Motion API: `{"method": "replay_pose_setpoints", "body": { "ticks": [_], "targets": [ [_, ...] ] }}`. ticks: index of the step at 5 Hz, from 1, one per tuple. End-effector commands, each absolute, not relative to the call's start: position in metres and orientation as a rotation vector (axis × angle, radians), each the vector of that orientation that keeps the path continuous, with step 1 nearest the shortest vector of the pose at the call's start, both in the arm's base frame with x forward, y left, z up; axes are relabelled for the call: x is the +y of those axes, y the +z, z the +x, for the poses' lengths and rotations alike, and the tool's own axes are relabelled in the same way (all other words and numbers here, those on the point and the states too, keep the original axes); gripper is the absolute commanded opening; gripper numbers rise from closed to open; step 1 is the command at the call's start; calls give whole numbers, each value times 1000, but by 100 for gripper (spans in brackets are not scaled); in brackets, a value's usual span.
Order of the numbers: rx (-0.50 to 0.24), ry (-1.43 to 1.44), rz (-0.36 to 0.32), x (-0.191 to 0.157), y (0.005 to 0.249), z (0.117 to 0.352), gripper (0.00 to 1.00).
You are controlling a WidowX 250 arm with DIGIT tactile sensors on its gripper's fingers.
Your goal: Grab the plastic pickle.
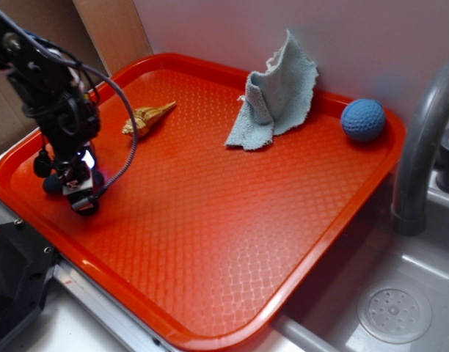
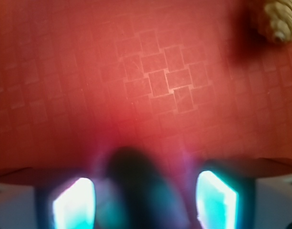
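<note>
Gripper (image 1: 81,192) sits low over the left end of the red tray (image 1: 210,220), pointed down at the textured floor. Wrist view: a dark rounded blurred shape, taken to be the plastic pickle (image 2: 141,191), lies between the two bright finger pads (image 2: 74,202), one on each side of it. The jaws look spread just wider than the pickle; whether the pads touch it cannot be told from the blur. In the exterior view the pickle is mostly hidden behind the fingers, only a dark patch near the fingertips. Judgement: the wrist is lined up so the pads flank the long sides of the oblong, which would suit a pinch across its narrow width. Room: the tray's raised rim runs close on the left and near side of the gripper, so sideways slack there is small; open tray floor lies to the right and centre. Seashell (image 1: 147,119) is near, up-tray of the gripper, apart from it. Cloth (image 1: 276,95) and blue ball (image 1: 362,119) sit well apart at the far edge.
</note>
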State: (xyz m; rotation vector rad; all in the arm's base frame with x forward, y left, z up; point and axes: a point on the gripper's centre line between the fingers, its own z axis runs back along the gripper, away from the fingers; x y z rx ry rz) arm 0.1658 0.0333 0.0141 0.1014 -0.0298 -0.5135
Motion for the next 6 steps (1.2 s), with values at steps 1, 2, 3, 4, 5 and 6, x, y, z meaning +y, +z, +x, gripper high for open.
{"method": "replay_pose_setpoints", "body": {
  "ticks": [1,2,3,4,5,6],
  "targets": [
    [-154,-466,4,41,42,169,0],
    [-237,-433,-23,44,75,172,0],
    [-251,-373,-5,27,122,198,0],
    [-208,-229,-11,-9,170,231,0],
    [-201,-32,-3,-36,206,242,0],
    [-206,-10,-53,-44,215,239,0]
  ]
}}
